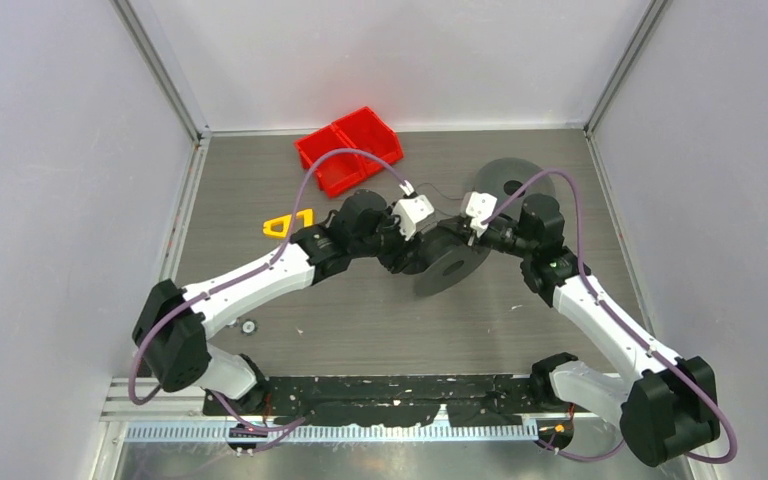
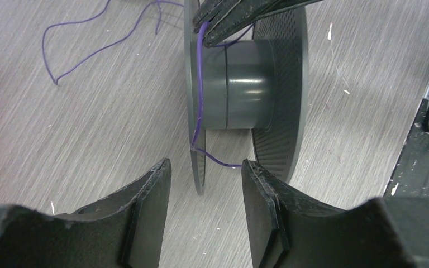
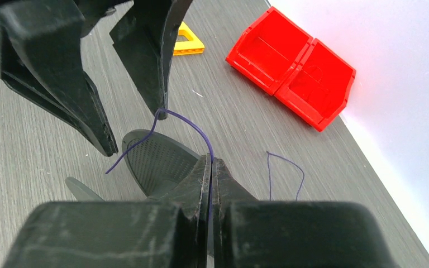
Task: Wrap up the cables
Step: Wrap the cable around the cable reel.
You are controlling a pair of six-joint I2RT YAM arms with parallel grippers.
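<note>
The cable is a thin purple wire [image 2: 201,72], not wound on the hub of a dark grey spool [image 2: 246,84] that stands on edge mid-table [image 1: 452,265]. My right gripper [image 3: 211,167] is shut on the wire just above the spool; it shows at the top of the left wrist view [image 2: 229,25]. My left gripper [image 2: 204,190] is open, with the spool's thin flange [image 2: 192,123] beyond its jaws. A short run of wire touches its right fingertip [image 2: 246,167]. In the right wrist view the wire [image 3: 192,125] arcs from my shut jaws to that fingertip [image 3: 159,109].
The wire's loose tail lies on the table [image 2: 78,56], also seen in the right wrist view [image 3: 285,167]. A red double bin [image 1: 350,148] stands at the back. A yellow piece [image 1: 288,224] lies at the left. A second grey disc [image 1: 508,178] lies flat at the back right.
</note>
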